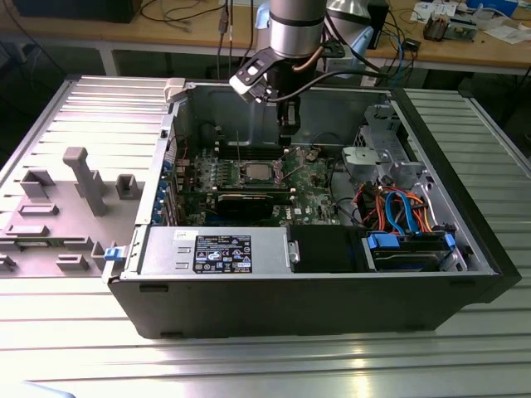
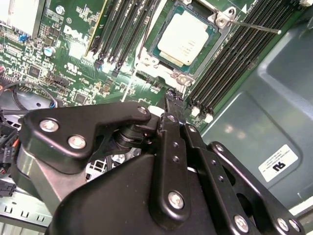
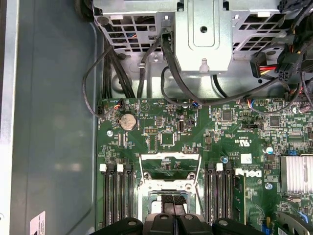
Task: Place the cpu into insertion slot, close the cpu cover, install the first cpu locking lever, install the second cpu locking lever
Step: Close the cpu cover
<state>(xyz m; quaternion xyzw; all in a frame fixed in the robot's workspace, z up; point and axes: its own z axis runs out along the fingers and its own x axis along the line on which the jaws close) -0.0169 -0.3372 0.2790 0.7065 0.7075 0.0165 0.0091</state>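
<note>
Ridged metal bench carried the open computer case. Inside it, the jaws stood clenched together just above the motherboard; just beyond their tips we saw the cpu seated in the insertion slot, memory slots flanking it on both sides.

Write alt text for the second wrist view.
A silver chip sits in its socket on a green circuit board, between rows of memory slots. In the foreground, the arm's black pincer hangs near one socket corner.
</note>
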